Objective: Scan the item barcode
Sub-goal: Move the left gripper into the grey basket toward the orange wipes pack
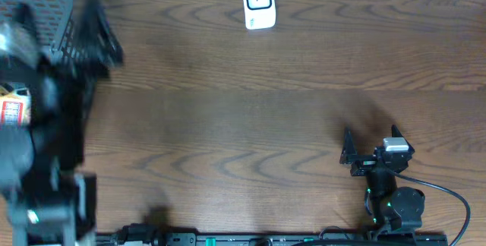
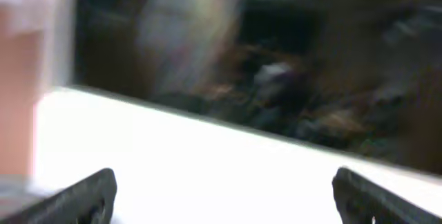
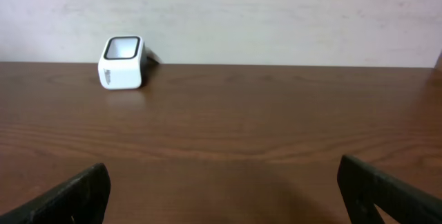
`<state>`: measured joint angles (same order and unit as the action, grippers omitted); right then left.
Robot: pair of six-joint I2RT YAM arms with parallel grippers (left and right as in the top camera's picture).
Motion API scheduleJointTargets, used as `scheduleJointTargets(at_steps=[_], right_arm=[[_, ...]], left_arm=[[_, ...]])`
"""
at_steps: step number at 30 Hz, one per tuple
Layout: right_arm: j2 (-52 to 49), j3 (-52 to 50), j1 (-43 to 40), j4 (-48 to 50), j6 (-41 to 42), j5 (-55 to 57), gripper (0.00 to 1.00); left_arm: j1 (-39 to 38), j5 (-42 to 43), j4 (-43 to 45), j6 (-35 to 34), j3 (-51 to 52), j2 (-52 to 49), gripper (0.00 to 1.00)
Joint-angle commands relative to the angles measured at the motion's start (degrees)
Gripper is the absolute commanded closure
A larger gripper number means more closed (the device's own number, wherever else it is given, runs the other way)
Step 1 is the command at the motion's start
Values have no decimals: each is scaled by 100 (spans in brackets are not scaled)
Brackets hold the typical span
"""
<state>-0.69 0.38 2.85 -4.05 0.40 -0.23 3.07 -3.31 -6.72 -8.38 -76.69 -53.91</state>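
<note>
The white barcode scanner [image 1: 258, 4] stands at the table's far edge, window up; in the right wrist view the scanner [image 3: 122, 63] is far ahead to the left. An item with a red and white label [image 1: 12, 109] shows at the left edge, partly hidden by the blurred left arm. My left gripper [image 1: 99, 37] is smeared by motion near the basket; in its wrist view the left gripper [image 2: 224, 196] is open over a bright white blur, holding nothing. My right gripper [image 1: 370, 143] is low at the near right; the right gripper [image 3: 224, 196] is open and empty.
A dark mesh basket [image 1: 42, 3] sits in the far left corner. The wooden table [image 1: 243, 109] stretches between the arms and the scanner. A black cable [image 1: 448, 193] loops by the right arm's base.
</note>
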Motion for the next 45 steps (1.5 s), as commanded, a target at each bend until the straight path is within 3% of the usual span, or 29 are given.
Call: scheduleJointTargets(at_steps=[1, 6, 9, 12, 32, 38, 45], right_arm=[[31, -7, -20, -24, -22, 9, 1], [31, -7, -20, -24, -22, 9, 1], [31, -7, -20, -24, -22, 9, 1], [31, -7, -20, -24, -22, 7, 1], [31, -7, -20, -24, -22, 7, 1], [31, -7, -20, -24, -22, 9, 1], [31, -7, -20, -24, -22, 9, 1]], left_arm=[[553, -2094, -1038, 881, -1399, -1010, 2], [1725, -2354, -3141, 535, -2721, -2282, 2], [2240, -2334, -3818, -61, -2806, -2671, 2], [2551, -2293, -4131, -68, -2806, -3027, 3], [3303, -2286, -4391, 11, -2800, -4116, 2], [3344, -2284, -4579, 1185, -2763, -4717, 2], [3305, -2286, -4601, 1185, -2575, -5364, 2]])
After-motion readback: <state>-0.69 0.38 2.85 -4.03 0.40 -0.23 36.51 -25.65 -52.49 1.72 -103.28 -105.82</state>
